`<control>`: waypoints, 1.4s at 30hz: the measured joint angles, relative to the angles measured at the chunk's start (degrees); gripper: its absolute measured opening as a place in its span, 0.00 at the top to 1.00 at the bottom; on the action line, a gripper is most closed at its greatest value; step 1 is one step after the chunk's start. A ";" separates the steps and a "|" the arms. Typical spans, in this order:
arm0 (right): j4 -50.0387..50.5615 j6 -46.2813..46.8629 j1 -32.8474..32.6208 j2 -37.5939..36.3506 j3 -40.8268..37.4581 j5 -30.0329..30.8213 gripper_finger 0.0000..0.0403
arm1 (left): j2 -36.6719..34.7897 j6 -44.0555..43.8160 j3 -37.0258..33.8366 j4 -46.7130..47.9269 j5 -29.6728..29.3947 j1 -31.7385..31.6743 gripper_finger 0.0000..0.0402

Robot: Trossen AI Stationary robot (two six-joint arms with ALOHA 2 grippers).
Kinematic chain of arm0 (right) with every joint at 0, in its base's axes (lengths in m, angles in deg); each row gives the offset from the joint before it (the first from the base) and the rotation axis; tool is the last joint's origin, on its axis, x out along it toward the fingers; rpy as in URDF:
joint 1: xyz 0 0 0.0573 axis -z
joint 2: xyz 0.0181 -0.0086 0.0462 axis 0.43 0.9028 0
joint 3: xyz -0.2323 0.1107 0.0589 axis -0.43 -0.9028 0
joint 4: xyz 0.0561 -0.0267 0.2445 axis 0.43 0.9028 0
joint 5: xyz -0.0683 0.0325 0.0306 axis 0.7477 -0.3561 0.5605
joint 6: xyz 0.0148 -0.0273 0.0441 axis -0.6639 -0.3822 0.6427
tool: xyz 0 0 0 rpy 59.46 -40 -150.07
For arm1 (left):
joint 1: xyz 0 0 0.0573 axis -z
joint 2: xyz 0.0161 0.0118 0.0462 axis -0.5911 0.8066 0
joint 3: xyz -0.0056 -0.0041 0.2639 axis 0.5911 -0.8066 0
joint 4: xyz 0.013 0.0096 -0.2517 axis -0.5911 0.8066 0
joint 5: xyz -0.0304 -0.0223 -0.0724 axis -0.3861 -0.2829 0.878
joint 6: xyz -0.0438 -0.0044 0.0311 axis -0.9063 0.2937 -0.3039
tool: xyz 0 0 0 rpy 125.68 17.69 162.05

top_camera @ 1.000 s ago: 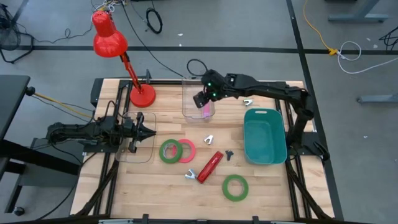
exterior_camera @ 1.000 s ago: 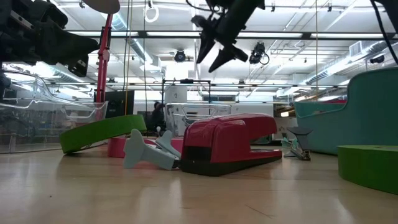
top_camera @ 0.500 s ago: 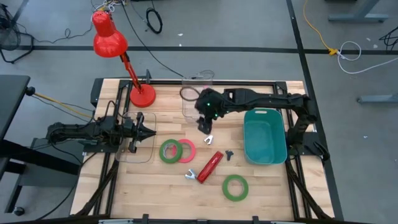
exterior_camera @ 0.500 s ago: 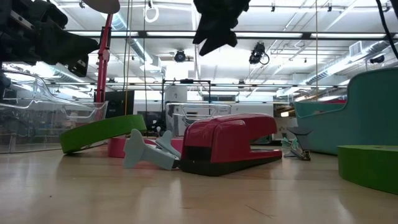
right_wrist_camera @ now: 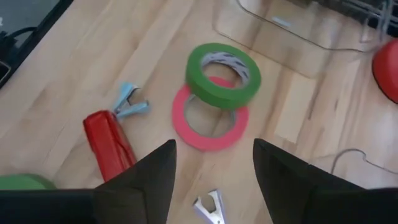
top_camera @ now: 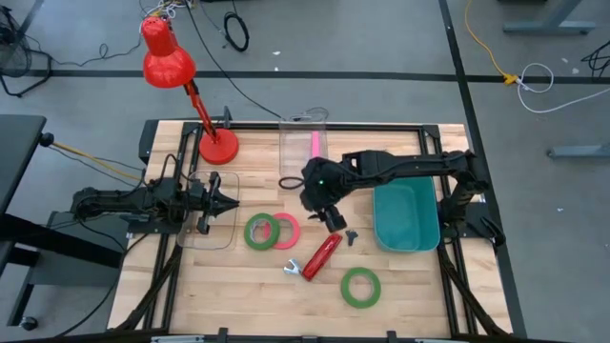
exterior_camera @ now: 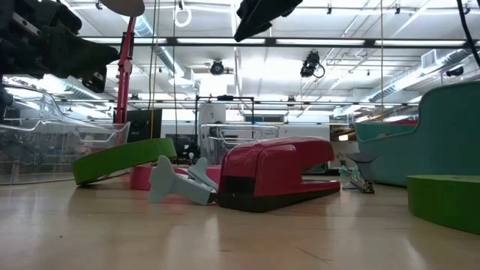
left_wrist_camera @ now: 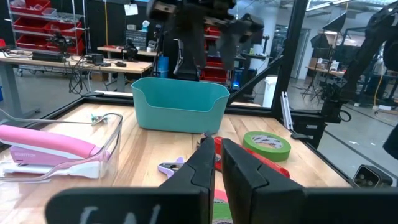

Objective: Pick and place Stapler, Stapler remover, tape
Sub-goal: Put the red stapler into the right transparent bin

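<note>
The pale wooden table (top_camera: 238, 286) carries everything. My right claw (top_camera: 326, 211) hovers wide and empty over its middle, between the teal plastic bin (top_camera: 405, 205) and the tape rings, placed to drop on a small piece. The red stapler (top_camera: 322, 254) lies below it with the blue stapler remover (right_wrist_camera: 127, 99) touching its end. A green tape ring (top_camera: 258, 232) overlaps the pink-red ring (top_camera: 286, 232); another green ring (top_camera: 360, 286) lies apart. My left claw (left_wrist_camera: 216, 163) waits pinched shut.

A: Where did the things lie relative to the stapler (top_camera: 323, 254)?

B: Two overlapping tape rings (top_camera: 270, 232) lay to its left, a third ring (top_camera: 360, 287) to its right and nearer the front edge. One remover (top_camera: 292, 269) touched its front end.

A: And the bin (top_camera: 406, 207)?

B: To the right, further back. The lamp base (top_camera: 218, 147) stood far behind, on the left.
</note>
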 joint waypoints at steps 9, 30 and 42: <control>0.39 -1.13 -3.84 -1.26 0.00 0.13 0.47 | -0.01 0.00 0.00 -0.02 0.00 0.00 0.93; 1.89 -0.63 -14.26 2.69 0.00 6.12 0.47 | 0.01 0.00 -0.02 0.04 0.00 0.00 0.93; 6.46 -0.52 -14.73 9.53 -0.02 6.14 0.47 | 0.01 0.02 -0.02 0.09 0.00 -0.02 0.93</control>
